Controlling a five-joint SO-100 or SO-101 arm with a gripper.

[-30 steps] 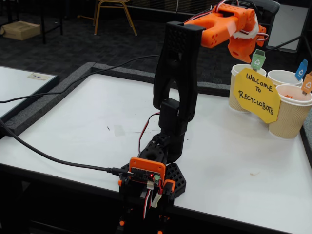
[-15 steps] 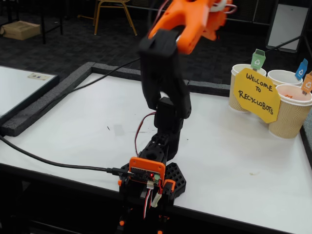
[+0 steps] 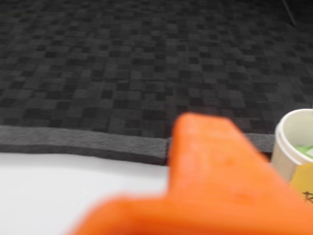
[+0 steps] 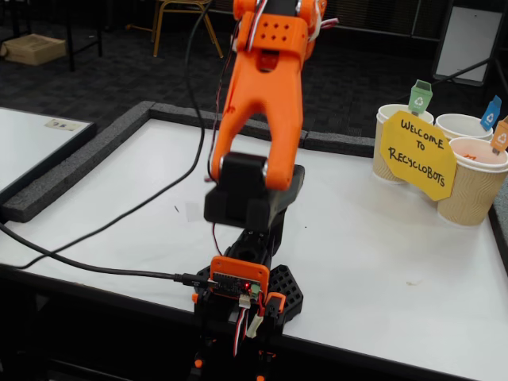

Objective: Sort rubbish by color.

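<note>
**Op A:** Dark checkered carpet [image 3: 122,58] fills the far half of my wrist view, and a strip of grey foam edging [image 3: 73,144] runs along the far rim of the white bench [image 3: 44,191]. What do you get from the fixed view?

**Op B:** Same white bench [image 4: 381,262], bare across its middle, with that foam border [image 4: 87,163] wrapping the far-left corner. Beyond it I see carpet, the legs of a yellow chair [image 4: 184,20] at the far left, and a second white surface [image 4: 32,139] off to the left. A black cable [image 4: 87,258] trails across the near-left part of the bench to the arm's base [image 4: 242,298].

**Op A:** Where is the rubbish?

**Op B:** I see no loose wads on the bench. Three beige paper cups [image 4: 476,186] stand at the far right behind the yellow sign [image 4: 417,155], each with a small flag.

**Op A:** In my wrist view, one cup [image 3: 293,142] at the right edge has something light green [image 3: 305,151] inside; I can't make out more.

**Op B:** And the gripper?

**Op A:** Only a blurred orange mass [image 3: 210,191] blocks my lower frame. I cannot tell whether the fingers are apart or together.

**Op B:** From here the orange arm [image 4: 258,103] rises out of the top, so its end is cut off.
</note>
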